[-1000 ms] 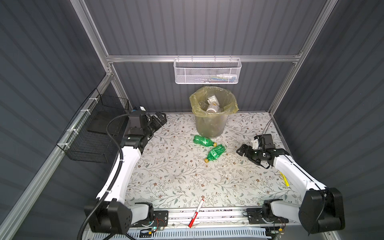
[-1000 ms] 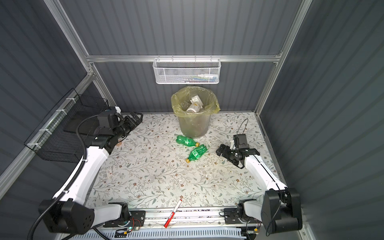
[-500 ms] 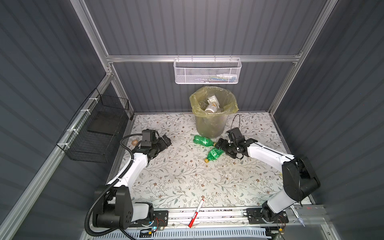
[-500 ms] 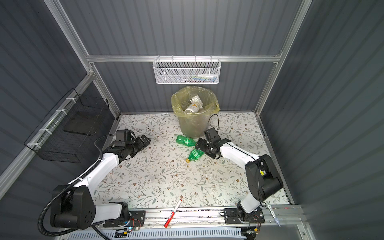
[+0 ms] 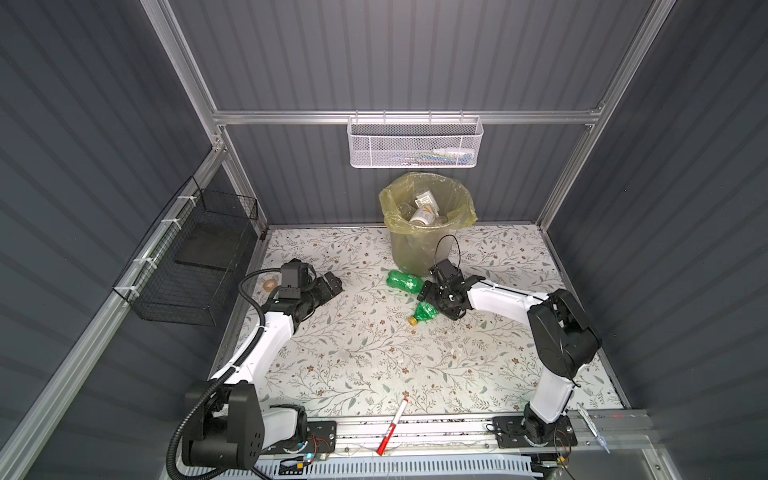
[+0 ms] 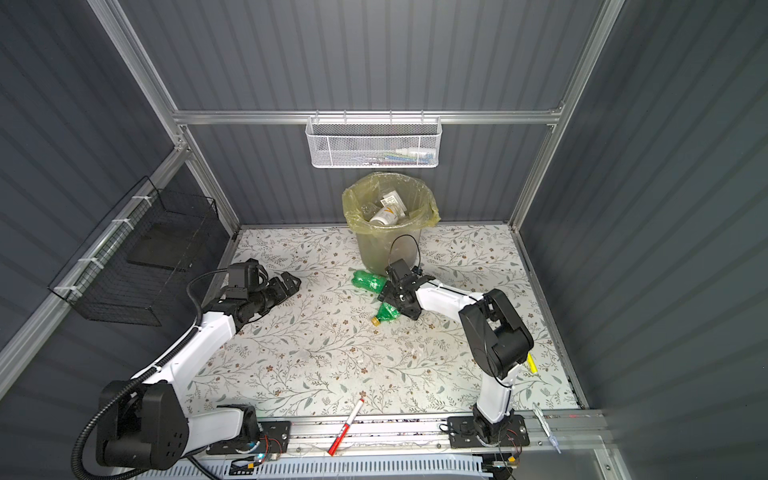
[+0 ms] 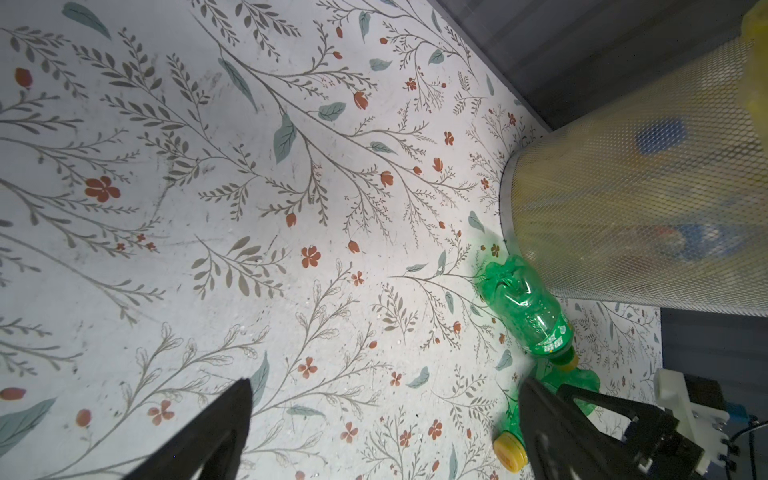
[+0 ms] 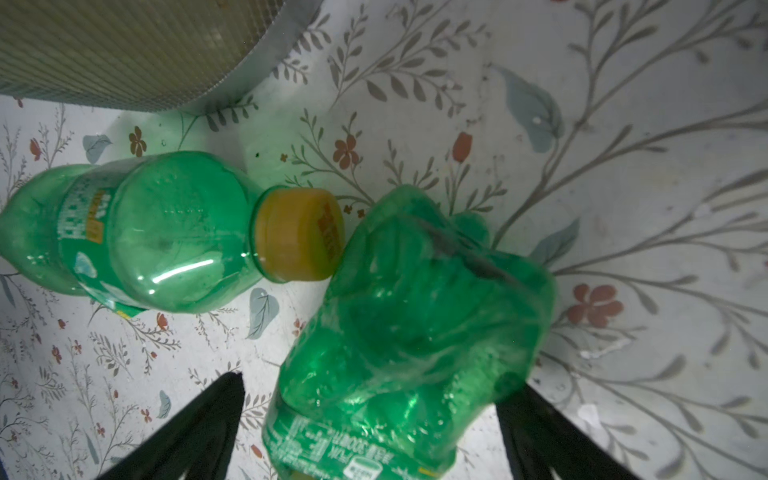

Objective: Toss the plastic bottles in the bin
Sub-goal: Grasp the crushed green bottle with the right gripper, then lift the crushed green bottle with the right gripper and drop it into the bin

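Your right gripper (image 8: 374, 432) is down on the floral tabletop (image 5: 374, 353) just in front of the bin (image 5: 419, 249). Its jaws are spread wide on either side of the crumpled green bottle (image 5: 424, 312) and are not clamped on it. In the right wrist view there is a clear gap on one side of the bottle, but you cannot tell whether the other finger touches the plastic. This bottle lies on its side on the table, with its yellow cap pointing away from the bin toward the front edge. The second green bottle (image 5: 404, 281) also lies on its side, right beside the foot of the bin. In the right wrist view its orange-yellow cap rests against the base of the crumpled one. Your left gripper (image 5: 332, 284) is released and empty, with its fingers wide apart. It is held well above the table on the left, well apart from both green bottles and pointing toward them. Inside the yellow-lined bin lie a white tub and a white packet among other rubbish, piled close to the rim. A tan tape roll (image 5: 270, 284) lies at the table's left edge beside your left arm. A red-and-white marker pen (image 5: 390, 428) lies across the front rail. The white mesh basket (image 5: 415, 145) hangs on the back wall above the bin, and the black wire basket (image 5: 195, 266) hangs on the left wall.
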Robot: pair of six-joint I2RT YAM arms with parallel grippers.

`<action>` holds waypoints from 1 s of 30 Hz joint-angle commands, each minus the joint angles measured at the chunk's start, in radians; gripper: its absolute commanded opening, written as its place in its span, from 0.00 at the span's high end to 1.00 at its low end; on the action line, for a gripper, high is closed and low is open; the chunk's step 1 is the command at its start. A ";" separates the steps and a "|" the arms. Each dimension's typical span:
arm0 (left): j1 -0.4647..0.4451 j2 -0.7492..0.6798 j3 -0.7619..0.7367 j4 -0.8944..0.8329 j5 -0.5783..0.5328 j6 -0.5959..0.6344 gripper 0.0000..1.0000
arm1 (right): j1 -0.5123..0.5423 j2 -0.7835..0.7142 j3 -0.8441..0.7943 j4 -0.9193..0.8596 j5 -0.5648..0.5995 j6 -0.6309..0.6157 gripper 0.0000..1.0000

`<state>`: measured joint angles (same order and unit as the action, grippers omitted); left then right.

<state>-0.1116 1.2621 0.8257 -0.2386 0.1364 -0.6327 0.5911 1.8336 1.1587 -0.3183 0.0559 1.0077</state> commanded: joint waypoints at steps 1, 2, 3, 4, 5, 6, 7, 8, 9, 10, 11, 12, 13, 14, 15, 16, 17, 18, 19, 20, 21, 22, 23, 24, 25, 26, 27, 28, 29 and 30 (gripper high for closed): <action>0.006 -0.009 -0.009 0.009 0.022 0.027 0.00 | 0.009 0.027 0.030 -0.020 0.048 0.013 0.05; 0.007 -0.006 -0.008 0.010 0.024 0.025 0.00 | 0.009 0.035 0.034 -0.021 0.052 0.009 0.05; 0.008 -0.004 -0.007 0.009 0.026 0.025 0.00 | 0.009 0.040 0.036 -0.024 0.057 0.006 0.06; 0.007 -0.004 -0.006 0.009 0.028 0.025 0.00 | 0.009 0.041 0.033 -0.025 0.065 0.001 0.08; 0.007 -0.004 -0.005 0.009 0.027 0.026 0.00 | 0.009 0.041 0.029 -0.026 0.078 -0.002 0.09; 0.007 -0.004 -0.008 0.009 0.026 0.027 0.00 | 0.009 0.040 0.026 -0.029 0.090 -0.008 0.13; 0.007 -0.005 -0.008 0.011 0.025 0.027 0.00 | 0.009 0.039 0.021 -0.028 0.099 -0.015 0.15; 0.008 -0.004 -0.009 0.010 0.023 0.026 0.00 | 0.009 0.041 0.016 -0.028 0.104 -0.023 0.18; 0.009 -0.003 -0.009 0.012 0.024 0.025 0.00 | 0.009 0.042 0.014 -0.028 0.109 -0.027 0.20; 0.009 0.000 -0.008 0.013 0.027 0.024 0.00 | 0.009 0.041 0.009 -0.029 0.108 -0.031 0.23; 0.009 0.002 -0.009 0.015 0.030 0.021 0.00 | 0.010 0.042 0.003 -0.025 0.107 -0.036 0.24; 0.009 0.004 -0.010 0.018 0.033 0.019 0.00 | 0.009 0.041 -0.001 -0.023 0.107 -0.038 0.26; 0.009 0.005 -0.010 0.020 0.034 0.017 0.00 | 0.009 0.039 -0.007 -0.023 0.108 -0.038 0.28; 0.009 0.006 -0.010 0.021 0.033 0.015 0.00 | 0.009 0.033 -0.017 -0.022 0.108 -0.038 0.29; 0.009 0.008 -0.010 0.021 0.034 0.015 0.00 | 0.010 0.025 -0.025 -0.019 0.108 -0.040 0.31; 0.009 0.009 -0.007 0.020 0.035 0.015 0.00 | 0.009 0.013 -0.038 -0.018 0.110 -0.040 0.33; 0.009 0.007 -0.006 0.020 0.035 0.015 0.00 | 0.007 -0.005 -0.052 -0.017 0.113 -0.041 0.34; 0.009 0.007 -0.004 0.019 0.035 0.018 0.00 | 0.007 -0.020 -0.067 -0.014 0.115 -0.041 0.35; 0.009 0.010 -0.005 0.021 0.035 0.017 0.00 | 0.003 -0.039 -0.087 -0.011 0.116 -0.043 0.35; 0.009 0.011 -0.004 0.022 0.037 0.020 0.00 | 0.000 -0.058 -0.106 -0.008 0.115 -0.041 0.35; 0.009 0.016 -0.005 0.021 0.039 0.023 0.00 | -0.006 -0.079 -0.126 -0.007 0.111 -0.038 0.35; 0.009 0.019 -0.005 0.019 0.040 0.026 0.00 | -0.014 -0.101 -0.150 -0.006 0.109 -0.035 0.35; 0.009 0.024 -0.007 0.018 0.041 0.029 0.00 | -0.022 -0.130 -0.177 -0.003 0.103 -0.031 0.35; 0.009 0.026 -0.009 0.014 0.041 0.031 0.00 | -0.032 -0.157 -0.202 -0.003 0.096 -0.025 0.35; 0.009 0.027 -0.013 0.013 0.044 0.033 0.00 | -0.044 -0.190 -0.230 -0.004 0.088 -0.023 0.35; 0.009 0.026 -0.015 0.015 0.047 0.034 0.00 | -0.057 -0.229 -0.263 -0.007 0.085 -0.021 0.35; 0.009 0.025 -0.020 0.017 0.048 0.035 0.00 | -0.071 -0.272 -0.284 -0.013 0.084 -0.021 0.35; 0.009 0.023 -0.023 0.019 0.048 0.038 0.00 | -0.088 -0.317 -0.312 -0.024 0.083 -0.024 0.35; 0.009 0.025 -0.026 0.021 0.051 0.042 0.00 | -0.107 -0.365 -0.343 -0.038 0.081 -0.029 0.35; 0.009 0.028 -0.025 0.022 0.053 0.045 0.00 | -0.125 -0.405 -0.368 -0.048 0.079 -0.036 0.35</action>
<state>-0.1097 1.2816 0.8146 -0.2218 0.1658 -0.6178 0.5030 1.5185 0.8352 -0.3218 0.1333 0.9798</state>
